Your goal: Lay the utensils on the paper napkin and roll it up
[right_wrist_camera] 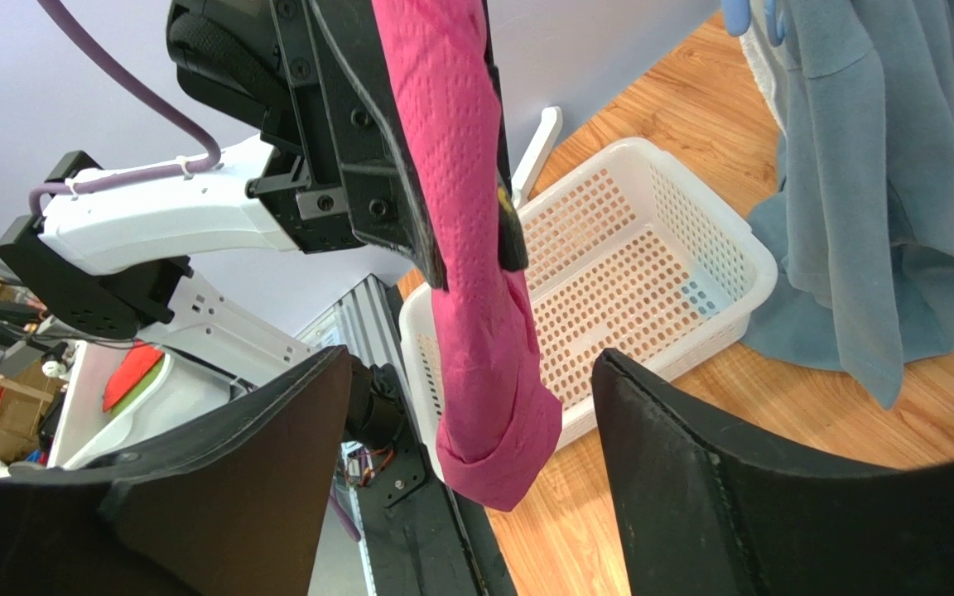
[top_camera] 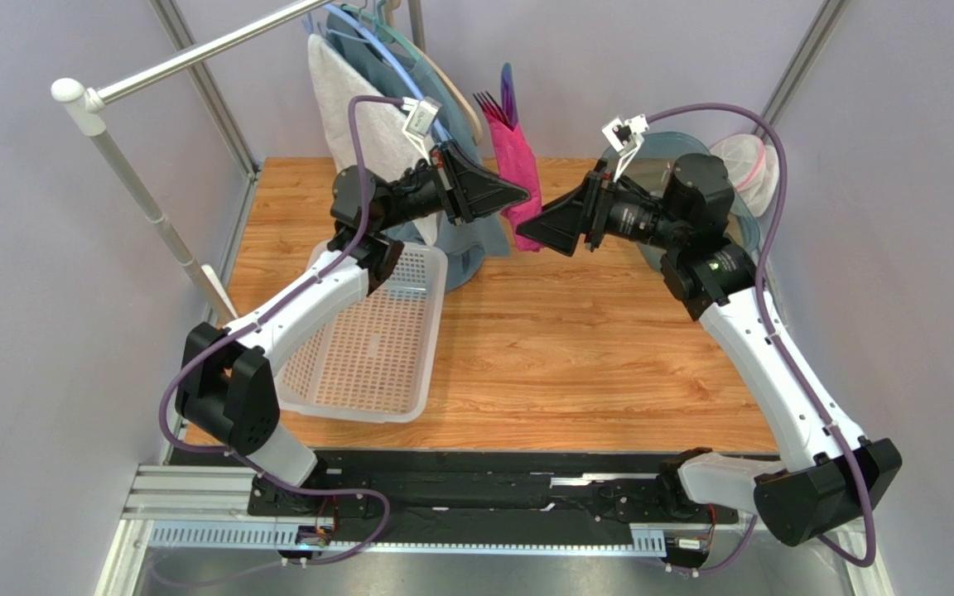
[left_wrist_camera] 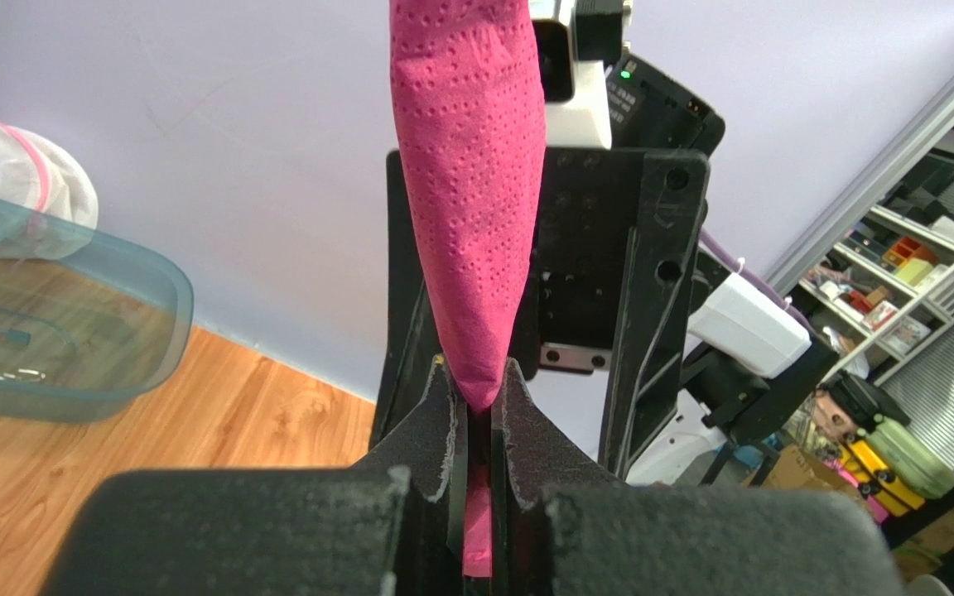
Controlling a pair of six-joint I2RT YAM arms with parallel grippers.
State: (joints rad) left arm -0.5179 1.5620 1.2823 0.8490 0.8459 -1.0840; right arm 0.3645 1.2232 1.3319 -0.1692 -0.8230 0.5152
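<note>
The magenta paper napkin (top_camera: 517, 168) is rolled into a tube and hangs upright in the air above the table's back middle. The utensils (top_camera: 490, 106) poke out of its top: dark fork tines and a purple tip. My left gripper (left_wrist_camera: 480, 379) is shut on the paper napkin (left_wrist_camera: 470, 186), pinching the roll from the left. My right gripper (right_wrist_camera: 470, 373) is open, its fingers standing apart on either side of the roll's folded lower end (right_wrist_camera: 495, 447) without touching it. In the top view the right gripper (top_camera: 532, 231) faces the left gripper (top_camera: 519, 196) tip to tip.
A white perforated basket (top_camera: 370, 335) lies on the wooden table at the left. A grey-white towel (top_camera: 339, 93) and a teal cloth (right_wrist_camera: 868, 186) hang from hangers at the back. A clear teal bin (left_wrist_camera: 59, 323) sits at the back right, behind the right arm.
</note>
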